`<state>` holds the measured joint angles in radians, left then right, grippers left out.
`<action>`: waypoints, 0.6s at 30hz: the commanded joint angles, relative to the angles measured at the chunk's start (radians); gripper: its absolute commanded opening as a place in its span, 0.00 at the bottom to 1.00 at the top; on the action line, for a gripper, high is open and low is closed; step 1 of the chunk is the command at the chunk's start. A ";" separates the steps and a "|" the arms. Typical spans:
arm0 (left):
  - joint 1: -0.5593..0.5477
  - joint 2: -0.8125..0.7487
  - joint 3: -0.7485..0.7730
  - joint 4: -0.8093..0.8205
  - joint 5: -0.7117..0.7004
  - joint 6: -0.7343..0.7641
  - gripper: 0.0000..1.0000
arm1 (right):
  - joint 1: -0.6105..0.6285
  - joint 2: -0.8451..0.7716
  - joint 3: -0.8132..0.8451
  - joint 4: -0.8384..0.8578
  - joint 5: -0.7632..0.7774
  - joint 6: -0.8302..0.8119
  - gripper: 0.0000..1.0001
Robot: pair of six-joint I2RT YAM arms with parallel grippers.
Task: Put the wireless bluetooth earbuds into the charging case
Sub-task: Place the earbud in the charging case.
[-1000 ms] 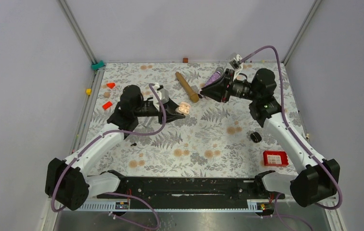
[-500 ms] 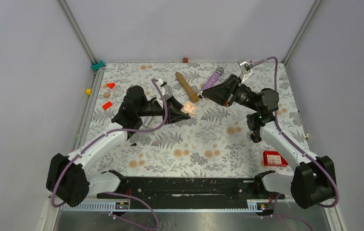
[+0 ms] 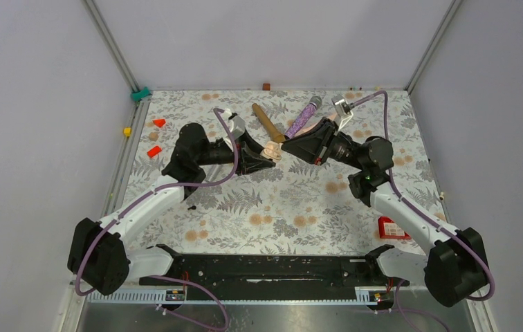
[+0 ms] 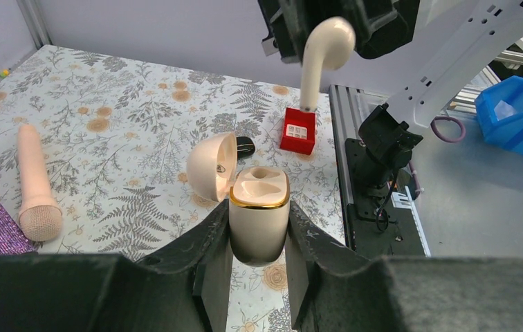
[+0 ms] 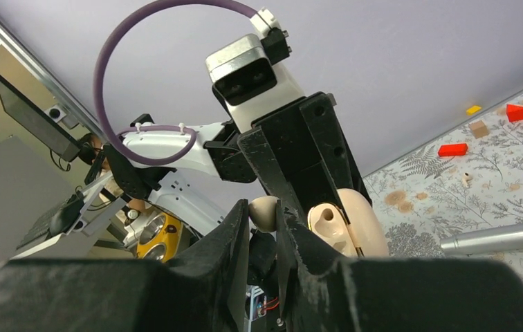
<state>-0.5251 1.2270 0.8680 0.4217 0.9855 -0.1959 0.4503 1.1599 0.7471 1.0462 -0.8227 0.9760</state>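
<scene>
While the left hand [image 4: 259,238] gripped the cream charging case [image 4: 259,211] by its lower body, one finger on each side, the case stood upright above the fern-printed tabletop [image 3: 279,207]. Its domed lid [image 4: 212,166] was swung open to one side, and the two shaped sockets inside the gold-rimmed top were uncovered.

Closed on a cream earbud [image 4: 322,52], the right hand [image 5: 264,238] pinched the rounded head, with the stem pointing down. In the left wrist view the earbud hung above the open case and apart from it; whether it sat straight over a socket could not be told. From above, the two hands met tip to tip near the middle of the far half of the tabletop.

Beside them lay a beige microphone [image 3: 268,124], and just beyond it a purple glittered microphone [image 3: 302,116]. A red box [image 3: 391,228] sat near the right arm, and a small black object [image 4: 245,145] showed behind the lid. At the left edge lay a red wedge [image 3: 158,122], a tan cube [image 3: 153,136] and a red block [image 3: 153,151]. Near that block the right wrist view showed a small pale piece [image 5: 466,181], too small to identify.
</scene>
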 commanded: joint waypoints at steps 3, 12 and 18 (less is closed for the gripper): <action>0.001 -0.010 -0.018 0.092 0.002 -0.017 0.00 | 0.033 0.022 -0.001 0.062 0.041 -0.024 0.17; 0.001 -0.023 -0.038 0.169 0.057 -0.061 0.00 | 0.069 0.047 -0.011 0.042 0.054 -0.071 0.17; 0.001 -0.027 -0.052 0.231 0.073 -0.106 0.00 | 0.083 0.054 -0.010 0.038 0.059 -0.098 0.17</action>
<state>-0.5251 1.2266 0.8230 0.5381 1.0245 -0.2573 0.5175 1.2156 0.7349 1.0412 -0.7822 0.9203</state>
